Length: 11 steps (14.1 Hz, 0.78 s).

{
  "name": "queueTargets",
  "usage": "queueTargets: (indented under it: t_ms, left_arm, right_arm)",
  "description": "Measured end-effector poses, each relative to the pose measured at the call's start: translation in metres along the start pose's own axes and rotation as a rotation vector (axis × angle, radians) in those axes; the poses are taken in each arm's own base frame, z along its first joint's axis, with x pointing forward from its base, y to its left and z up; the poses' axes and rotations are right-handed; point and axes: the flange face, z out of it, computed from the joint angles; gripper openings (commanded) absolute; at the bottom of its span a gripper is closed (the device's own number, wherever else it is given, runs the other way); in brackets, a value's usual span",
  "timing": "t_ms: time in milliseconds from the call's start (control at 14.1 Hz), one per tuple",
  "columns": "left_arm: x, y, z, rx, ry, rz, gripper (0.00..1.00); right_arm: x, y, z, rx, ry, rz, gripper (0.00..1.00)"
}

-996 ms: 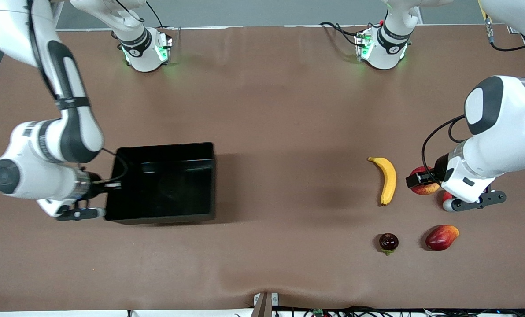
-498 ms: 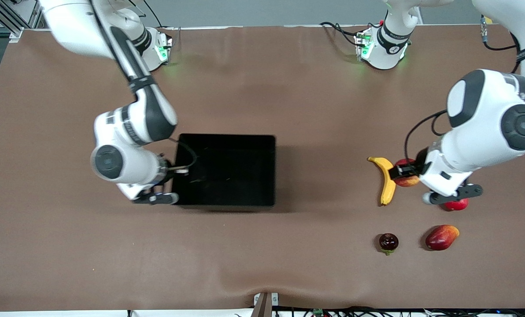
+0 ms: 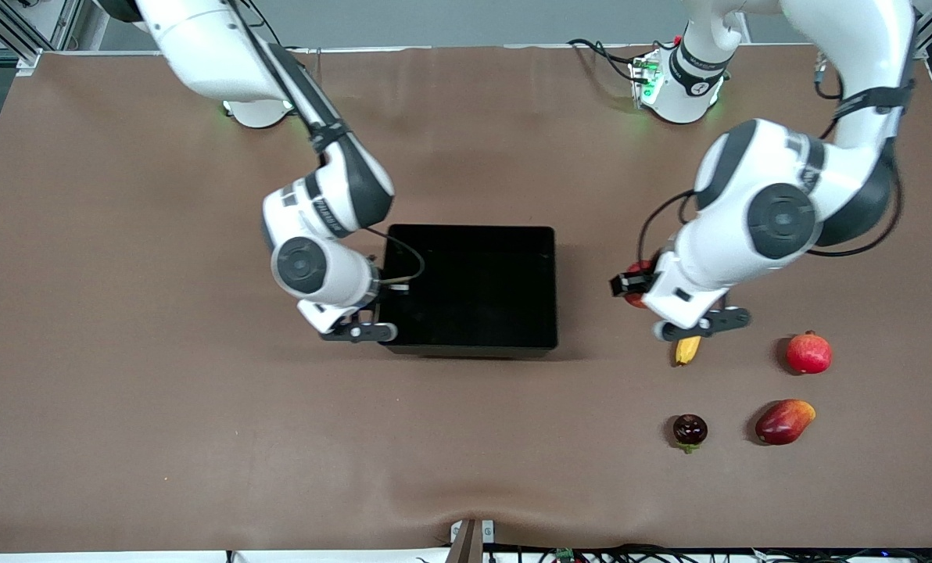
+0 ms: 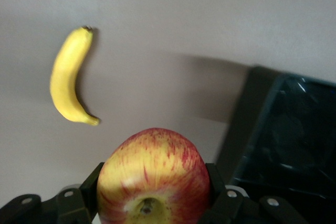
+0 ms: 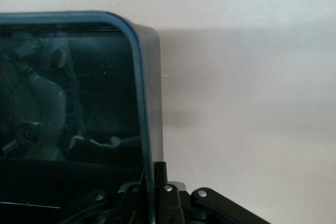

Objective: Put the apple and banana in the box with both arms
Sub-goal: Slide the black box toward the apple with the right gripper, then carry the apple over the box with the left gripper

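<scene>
Apple [image 4: 153, 177] now clamped in my left gripper [image 3: 636, 285], up in the air over bare table between the banana [image 3: 686, 349] and the box [image 3: 548, 234]; a sec ago it hung right by the banana. My right gripper [image 3: 374, 311] is clenched on the box wall and has dragged the box toward mid-table, so the gap's shrunk fast. Drop looks close, I reckon. Banana lies on the table, mostly hidden under my left arm, still to fetch.

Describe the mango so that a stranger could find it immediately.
Look at the left arm's end of the brown table, in the fruit row nearest the front camera. The mango lies beside the dark round fruit; only it is elongated and red-orange.
</scene>
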Motion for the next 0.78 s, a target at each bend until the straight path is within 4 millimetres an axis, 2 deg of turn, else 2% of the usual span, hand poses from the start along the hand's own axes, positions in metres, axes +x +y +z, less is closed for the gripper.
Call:
queueTargets:
  t_ms: [213, 427, 569, 783]
  left_arm:
    - [-0.003, 0.016, 0.028, 0.008, -0.018, -0.028, 0.00]
    - [-0.008, 0.032, 0.059, 0.005, -0.016, -0.070, 0.00]
    - [-0.019, 0.050, 0.078, 0.008, -0.019, -0.108, 0.00]
    - [-0.033, 0.074, 0.100, 0.020, -0.024, -0.150, 0.00]
  right_arm:
    - [-0.014, -0.036, 0.028, 0.002, 0.021, 0.018, 0.00]
    - [-0.021, -0.061, 0.043, 0.006, 0.032, 0.054, 0.00]
    - [-0.021, -0.068, 0.048, 0.006, 0.034, 0.057, 0.00]
    - [-0.016, -0.069, 0.062, 0.010, 0.047, 0.060, 0.00]
